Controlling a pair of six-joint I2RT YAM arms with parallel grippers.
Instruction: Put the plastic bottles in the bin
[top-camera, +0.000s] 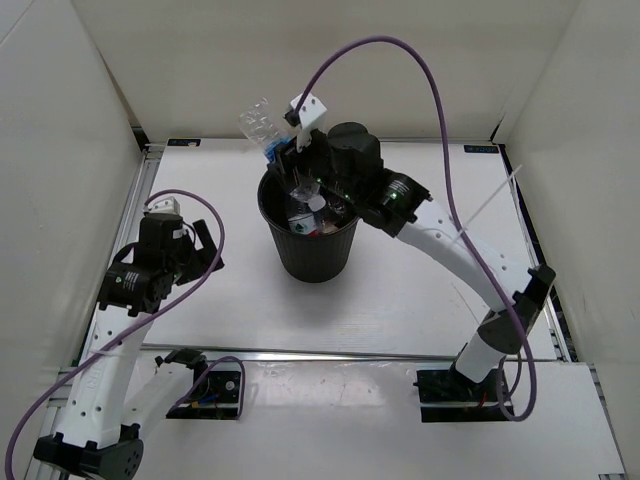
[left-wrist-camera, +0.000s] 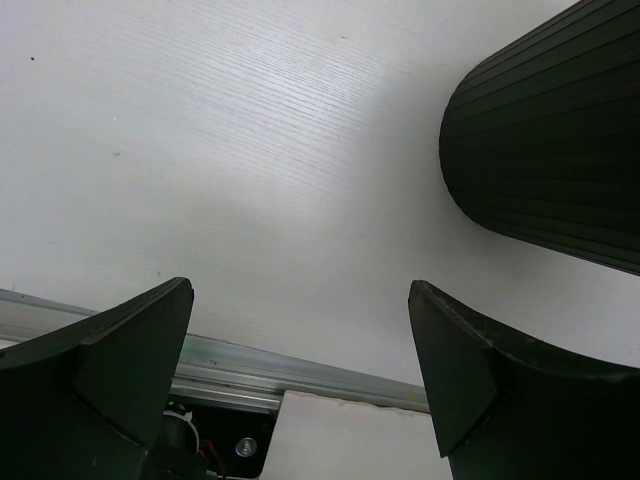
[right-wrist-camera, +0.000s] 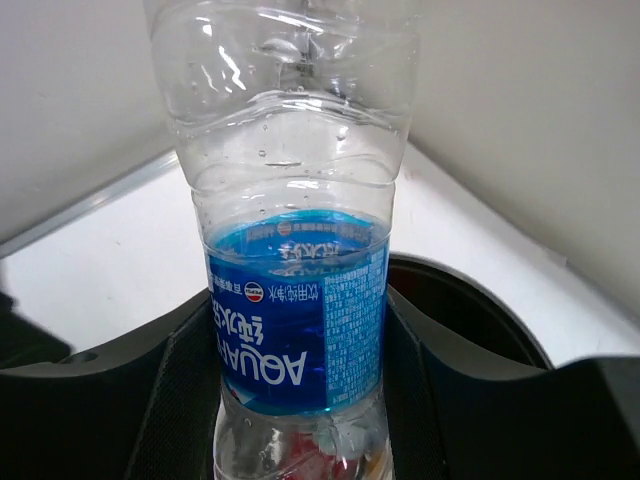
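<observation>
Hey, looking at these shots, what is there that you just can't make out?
- Inside the bin, top view: the right gripper and its wrist cover much of the opening, so the bottles inside cannot be counted.
- The held bottle, right wrist view: both ends are cut off by the top and bottom edges.
- The bin, left wrist view: only part of its wall shows beyond the open left gripper.
</observation>
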